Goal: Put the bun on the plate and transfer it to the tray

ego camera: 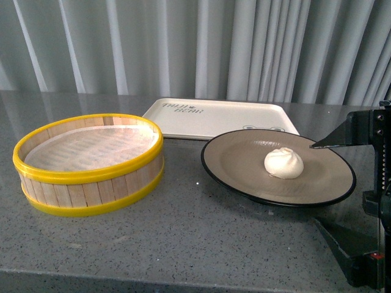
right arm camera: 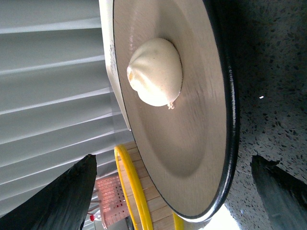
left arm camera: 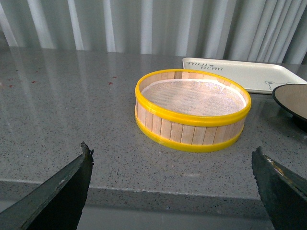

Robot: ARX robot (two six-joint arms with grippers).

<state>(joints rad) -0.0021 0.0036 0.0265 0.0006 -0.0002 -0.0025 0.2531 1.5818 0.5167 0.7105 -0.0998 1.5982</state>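
Front view: the small round white steamed bun, soft and doughy with a pleated top, sits on the wide shallow tan plate with a glossy black rim, just ahead of the right gripper, which gapes wide and holds nothing.

Left wrist view: the left gripper is spread wide and empty, facing the round slatted wooden basket with yellow rims. The flat cream-white rectangular tray lies beyond it.

Right wrist view: the plate's rim runs between the spread fingers, above the speckled grey stone countertop.

you're at what looks like a staged lab bench: a speckled grey stone countertop fills the lower frame, and a pleated pale grey curtain backs the top.
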